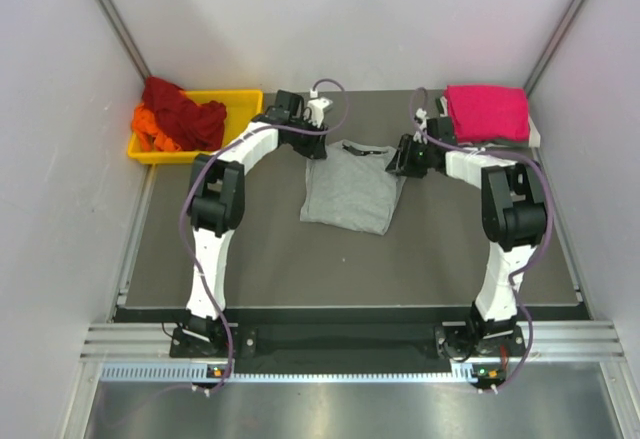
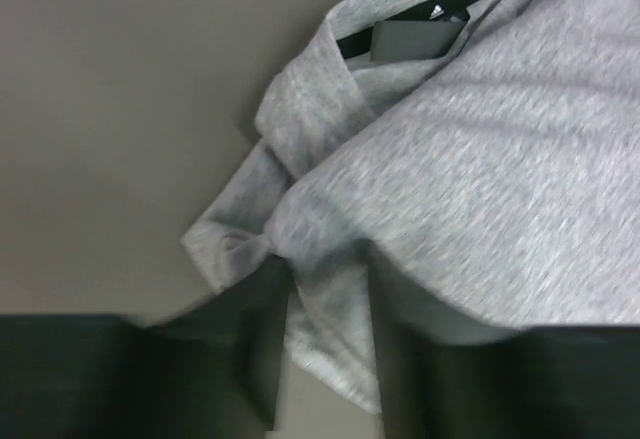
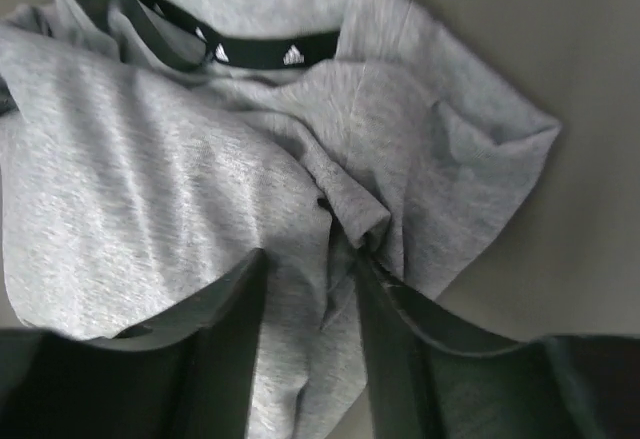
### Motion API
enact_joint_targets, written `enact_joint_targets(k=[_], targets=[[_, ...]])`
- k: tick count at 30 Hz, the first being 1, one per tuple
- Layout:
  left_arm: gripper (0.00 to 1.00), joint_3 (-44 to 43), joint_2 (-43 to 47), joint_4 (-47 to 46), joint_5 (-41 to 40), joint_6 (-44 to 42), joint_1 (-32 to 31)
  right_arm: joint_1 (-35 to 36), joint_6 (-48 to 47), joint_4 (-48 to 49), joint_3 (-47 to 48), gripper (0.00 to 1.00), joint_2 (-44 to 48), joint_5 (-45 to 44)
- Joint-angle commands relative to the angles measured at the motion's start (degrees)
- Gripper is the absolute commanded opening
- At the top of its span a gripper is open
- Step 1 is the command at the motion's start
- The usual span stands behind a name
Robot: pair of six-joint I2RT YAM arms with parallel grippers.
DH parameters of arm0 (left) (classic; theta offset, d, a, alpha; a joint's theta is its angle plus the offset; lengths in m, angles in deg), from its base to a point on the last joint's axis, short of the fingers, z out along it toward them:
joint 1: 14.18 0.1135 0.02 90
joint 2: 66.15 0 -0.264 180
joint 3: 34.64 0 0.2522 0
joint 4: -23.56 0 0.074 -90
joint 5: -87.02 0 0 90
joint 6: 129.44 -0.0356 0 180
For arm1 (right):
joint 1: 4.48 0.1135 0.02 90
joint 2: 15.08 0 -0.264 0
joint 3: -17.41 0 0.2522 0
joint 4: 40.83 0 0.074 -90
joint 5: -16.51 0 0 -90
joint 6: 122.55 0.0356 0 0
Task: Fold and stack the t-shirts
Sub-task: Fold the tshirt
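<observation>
**Both grippers loose at the grey tee's shoulders**

The grey tee (image 1: 350, 194) lies mid-frame on the table (image 1: 450, 259), hem toward the bottom, collar toward the top, sleeves tucked in (a first fold, by the look of it). At its upper left corner the left gripper (image 2: 325, 344) straddles a bunched sleeve, fingers parted and not pinching. The right gripper (image 3: 308, 279) does likewise at the upper right. Each sits at a shoulder, I judge, so the pair can carry the top edge down evenly. Farther back, at upper left, the tray (image 1: 190, 157) holds a red tee (image 1: 180, 107) and an orange tee (image 1: 148, 124), both crumpled and not yet folded. At upper right a pink tee (image 1: 487, 111) lies folded, probably the start of the stack.
</observation>
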Motion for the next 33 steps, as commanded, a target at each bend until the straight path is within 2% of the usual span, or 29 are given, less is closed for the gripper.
enact_joint_targets(k=[1,2,3,4,7,10,22,28,33], targets=[[0.3,-2.69,-0.94,-2.03,1.34,1.03,-0.26,1.54,-0.42,-0.24,2.86,0.4,-0.32,1.84],[0.22,-2.52,-0.86,-2.03,1.69,1.2,-0.26,1.62,-0.33,-0.07,2.59,0.35,-0.5,2.19],[0.05,-2.34,-0.77,-2.11,1.96,1.29,-0.35,1.71,-0.33,0.46,2.42,0.29,-0.58,2.63],[0.0,-1.99,-0.68,-2.2,2.22,1.47,-0.35,1.54,0.02,0.55,2.24,0.18,-0.41,2.63],[0.0,-1.11,0.28,-2.55,3.54,1.38,-0.35,1.45,0.11,0.46,1.54,0.03,0.55,1.41],[0.0,-0.41,1.86,-3.34,3.54,1.38,-0.35,1.45,-0.33,-0.24,1.01,0.0,2.31,-0.79],[0.0,-3.04,5.3,-3.7,1.17,1.82,-0.53,0.66,0.19,1.6,-2.33,0.0,11.45,-7.29],[0.0,-7.52,3.28,-4.92,-1.46,1.99,-0.61,-0.48,1.51,3.71,-2.68,0.0,11.37,-8.35],[0.0,-12.43,-0.32,-8.17,-3.83,3.22,-0.79,-1.97,5.37,10.21,-5.75,0.0,10.75,-8.79]])
